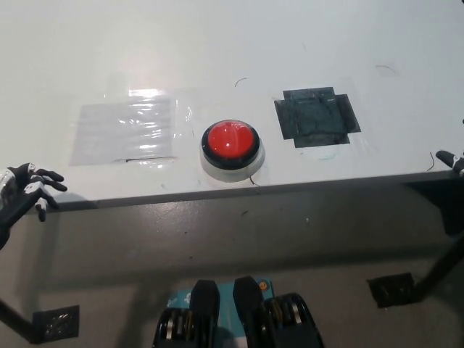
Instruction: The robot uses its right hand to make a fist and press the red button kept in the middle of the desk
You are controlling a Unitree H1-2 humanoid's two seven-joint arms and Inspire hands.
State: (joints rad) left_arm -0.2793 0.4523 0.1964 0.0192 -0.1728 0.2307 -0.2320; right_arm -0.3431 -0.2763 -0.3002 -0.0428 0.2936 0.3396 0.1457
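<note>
The red button (230,141) with its black ring and white base stands near the front edge of the white desk (239,51), about mid-width. Only a black tip of my right hand (453,160) shows at the picture's right edge, beside the desk's front right corner, far from the button; how its fingers stand is hidden. My white left hand (22,190) rests at the far left just off the desk's front edge, fingers spread and empty.
A dark tape square (317,117) lies right of the button and a clear tape patch (125,130) left of it. The desk's front edge (239,190) runs across the middle, with grey floor below and a black floor plate (392,289).
</note>
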